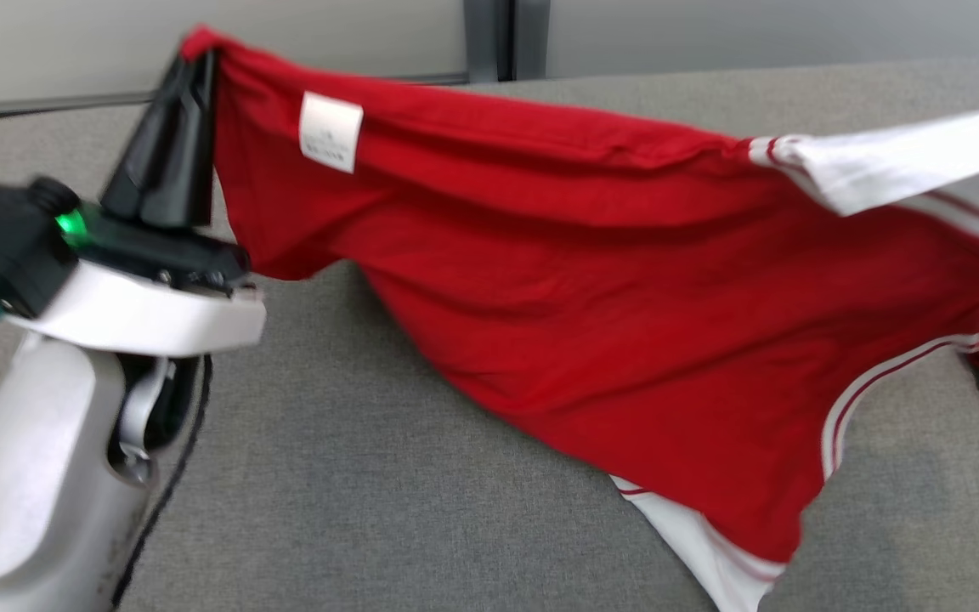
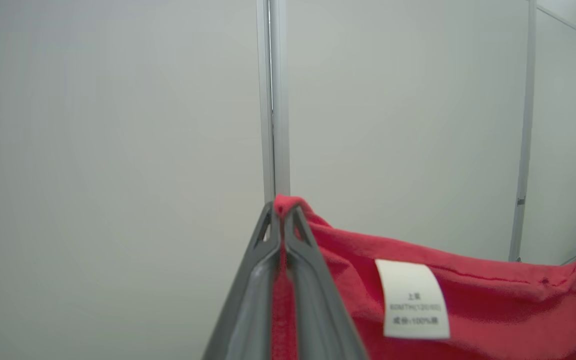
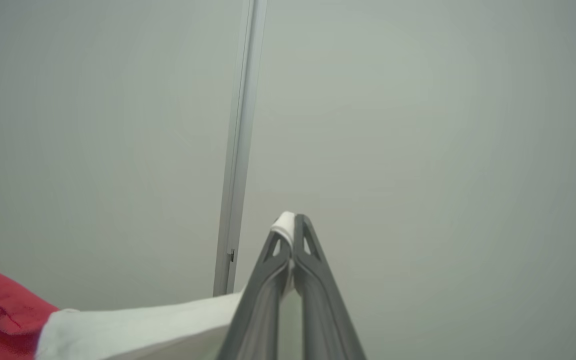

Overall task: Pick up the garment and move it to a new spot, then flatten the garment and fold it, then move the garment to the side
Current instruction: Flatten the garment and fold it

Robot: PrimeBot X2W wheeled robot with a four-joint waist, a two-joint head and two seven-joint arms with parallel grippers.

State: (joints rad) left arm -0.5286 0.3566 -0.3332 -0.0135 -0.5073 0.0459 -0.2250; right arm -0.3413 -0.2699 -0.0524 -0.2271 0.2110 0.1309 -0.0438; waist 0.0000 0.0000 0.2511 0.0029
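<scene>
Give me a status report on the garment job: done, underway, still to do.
Done: the garment is picked up, with the left gripper shut on a red corner and the right gripper shut on a white edge. In hand: it hangs stretched between them above the grey surface, so the move to a new spot looks underway. Left: laying it flat, folding it, moving it aside; no fold shows yet.

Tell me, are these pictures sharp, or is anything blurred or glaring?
Head view: the red garment looks smeared, as if by motion, mostly at its upper left corner by the left gripper, and its label is unreadable. Left wrist view: sharper, the label's print partly legible, the left gripper soft near the lens. Right wrist view: the right gripper likewise soft; flat, even light, no glare.
</scene>
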